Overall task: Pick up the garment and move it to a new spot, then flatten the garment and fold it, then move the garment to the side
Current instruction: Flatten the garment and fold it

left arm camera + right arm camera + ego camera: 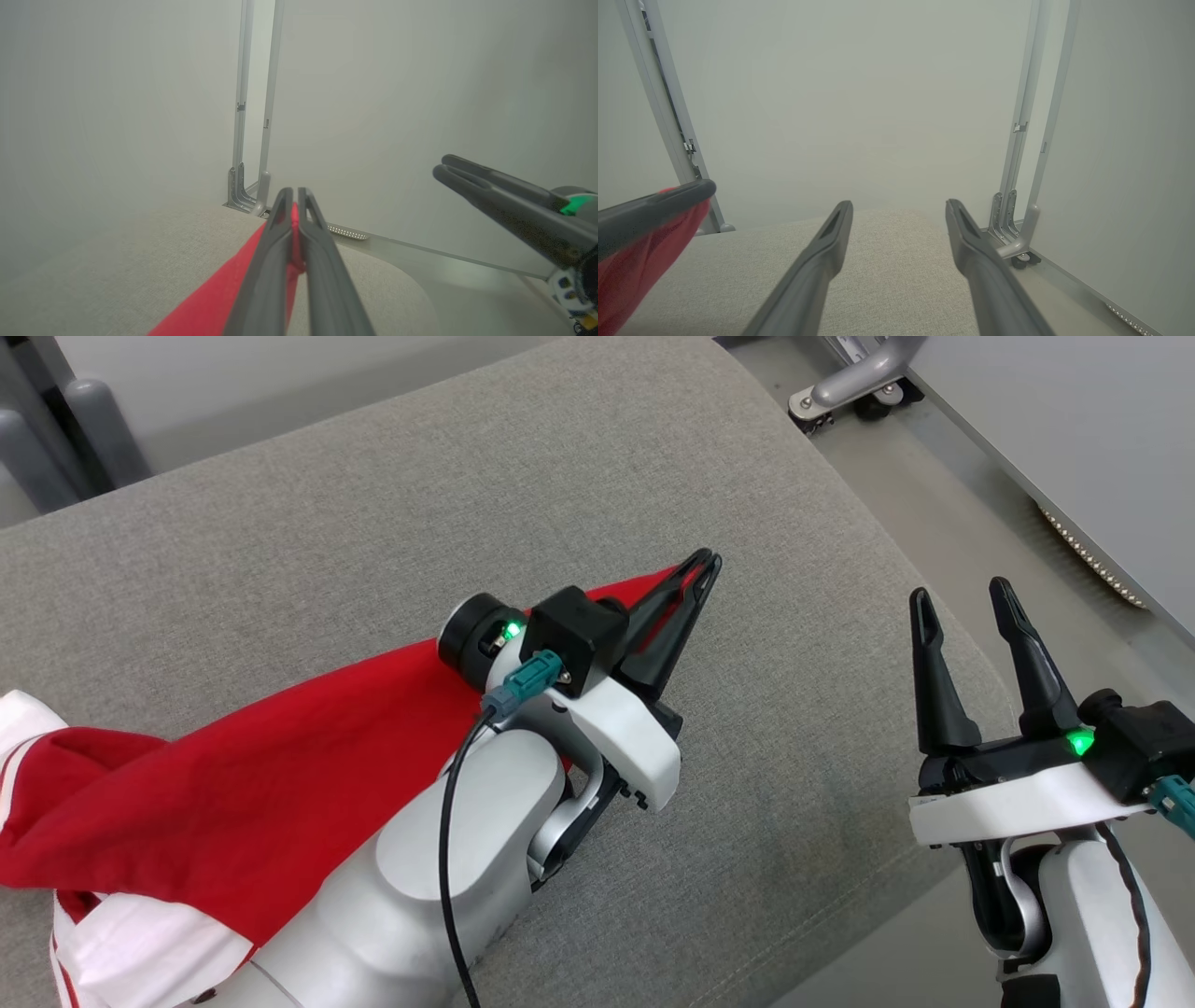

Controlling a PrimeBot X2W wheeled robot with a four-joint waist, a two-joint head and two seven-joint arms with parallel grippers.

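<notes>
The garment (280, 775), red with white striped trim at its lower left end, is seen in the head view lying across a grey upholstered surface (373, 523). Its bulk is bunched at the lower left of that view. From there a long red band is drawn out towards the middle, narrowing to a point.

That point is pinched by the left claw (707, 558), whose two dark fingers are pressed together on the cloth at their tips. In the left wrist view the same claw (294, 192) is shown with a thin strip of the red garment (210, 298) clamped between its fingers and running back down to the lower left over the grey surface (117, 261). A green light is lit on the left wrist, and a black cable (448, 840) is looped along the pale forearm.

The right claw (960, 593) is held at the right of the head view, near the edge of the upholstered surface, well apart from the garment. Its fingers are spread and nothing is held between them. In the right wrist view the claw (899, 205) is seen parted above the grey surface (887, 280), with the left claw (691, 193) and a fold of the red garment (630, 270) at the left edge. In the left wrist view the right claw (441, 165) is seen from the side at the right.

Beyond the surface, a pale floor (934, 504), a grey metal frame foot (840, 387) and a white panel (1074, 429) are visible.
</notes>
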